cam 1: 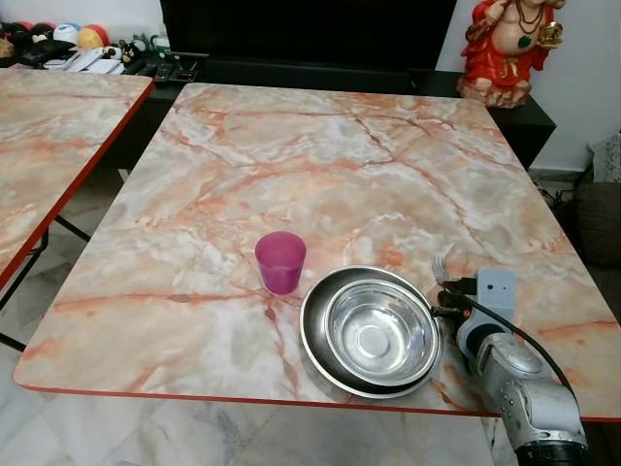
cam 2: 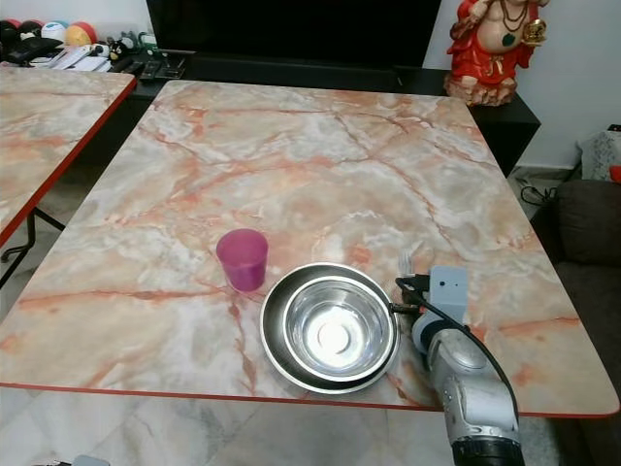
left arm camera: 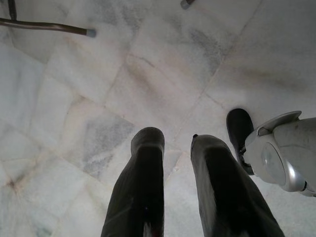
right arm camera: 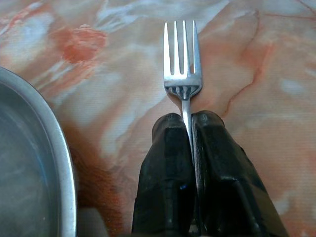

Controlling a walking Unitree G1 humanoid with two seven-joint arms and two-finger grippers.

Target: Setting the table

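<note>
Marble-patterned bench (cam 1: pixel 320 165) bearing the place setting near its front edge. Steel plate (cam 1: pixel 315 349) there, with a steel bowl (cam 1: pixel 378 335) nested inside, nothing in it. Pink cup (cam 1: pixel 280 261) upright just beside the plate, on the far left of it; contents not discernible. Fork (right arm camera: pixel 182 64) just right of the plate, held low over the marble, long axis running straight out from the right gripper (right arm camera: pixel 190 123), tines away from the robot. Jaws clamped together on the fork's neck. Left gripper (left arm camera: pixel 177 143) idle over the floor, jaws slightly apart. Probably only lowering and release left, parallel to the plate's right side.
</note>
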